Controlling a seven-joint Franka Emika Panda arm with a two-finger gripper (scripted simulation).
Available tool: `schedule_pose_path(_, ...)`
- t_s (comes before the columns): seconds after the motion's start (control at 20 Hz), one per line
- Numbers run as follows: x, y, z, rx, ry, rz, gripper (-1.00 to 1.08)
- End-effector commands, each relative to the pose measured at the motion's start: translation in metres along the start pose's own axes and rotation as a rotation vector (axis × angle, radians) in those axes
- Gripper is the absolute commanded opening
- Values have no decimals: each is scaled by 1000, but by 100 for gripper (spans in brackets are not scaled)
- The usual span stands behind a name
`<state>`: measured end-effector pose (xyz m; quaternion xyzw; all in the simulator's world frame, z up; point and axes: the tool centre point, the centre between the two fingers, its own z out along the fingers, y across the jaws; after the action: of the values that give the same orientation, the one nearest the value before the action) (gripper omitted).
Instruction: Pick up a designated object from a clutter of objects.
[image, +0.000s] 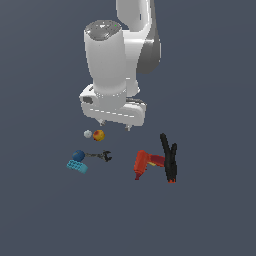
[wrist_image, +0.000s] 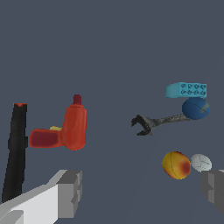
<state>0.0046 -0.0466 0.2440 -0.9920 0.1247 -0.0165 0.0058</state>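
Closest to the wrist camera are the 2 grey fingertips (wrist_image: 70, 192) of the gripper (image: 115, 125), standing well apart with nothing between them, the arm hovering above the scene. Its target, the orange-red ball with yellow patches (image: 99, 135), lies on the floor touching or just beside the small pale grey ball (image: 88, 134), toward the exterior view's left of the gripper and partly under 1 finger. A little farther out sit the dark wrench (image: 101, 156), the dark blue ball (image: 78, 155) against the wrench's handle end, and the cyan toy brick (image: 77, 166) beside that ball; well apart to the exterior view's right lie the red power drill (image: 143, 163) and the black clamp with red tips (image: 169, 156). The step in hand looks like alignment: the gripper should shift until the peach-like ball sits midway between the fingers, then descend so that neither finger lands on the grey neighbour, since a nudge could roll both balls away. Closing along the line that avoids the grey ball seems safest. Everything rests on a flat, plain dark blue-grey surface (image: 215, 220) with no visible walls or edges.
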Motion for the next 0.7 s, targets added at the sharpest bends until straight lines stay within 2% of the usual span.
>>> schedule_pose_path(0.0, -6, 18, 25, 5, -7, 78, 100)
schedule_pose_path(0.35, -33, 74, 93, 5, -20, 312, 100)
schedule_pose_path(0.65, -59, 111, 130, -8, -25, 464, 100)
